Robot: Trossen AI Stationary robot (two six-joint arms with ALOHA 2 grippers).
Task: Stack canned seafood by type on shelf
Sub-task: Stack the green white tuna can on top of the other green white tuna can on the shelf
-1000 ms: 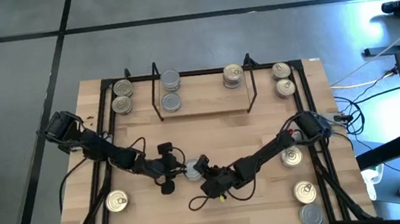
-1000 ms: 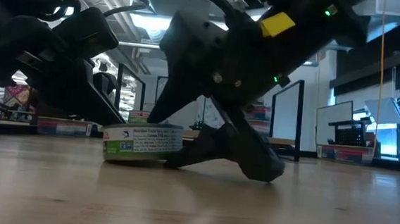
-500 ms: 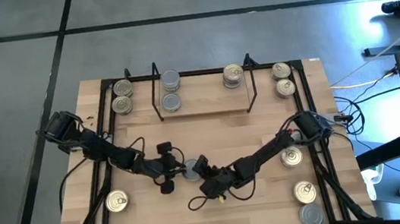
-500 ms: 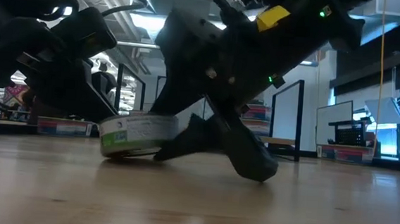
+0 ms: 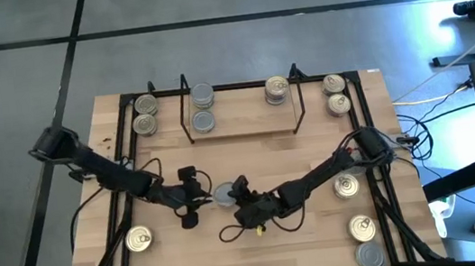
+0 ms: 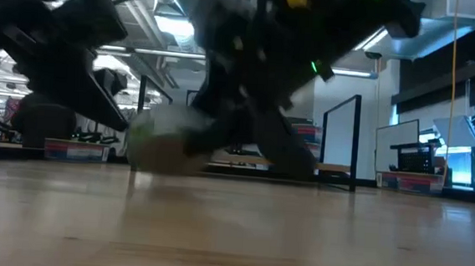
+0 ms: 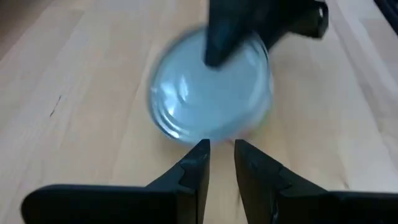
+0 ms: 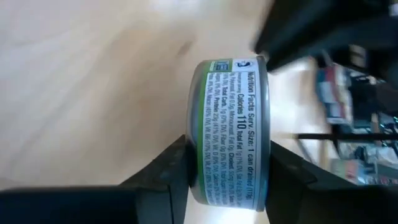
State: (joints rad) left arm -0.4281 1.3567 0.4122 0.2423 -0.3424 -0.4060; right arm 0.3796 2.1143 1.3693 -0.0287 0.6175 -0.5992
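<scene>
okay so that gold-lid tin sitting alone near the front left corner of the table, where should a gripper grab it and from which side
Probably from straight above, fingers closing on opposite sides of the gold-lid tin's low round wall. It lies flat, lid up, with a black frame rail close along its left side, so keep the fingers clear of that side; the flat lid offers no hold. The left gripper is nearer; the right gripper already holds a silver-top tin.

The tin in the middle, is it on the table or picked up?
Picked up. The right gripper clamps the tin at its sides, and the low view shows it above the table.
</scene>
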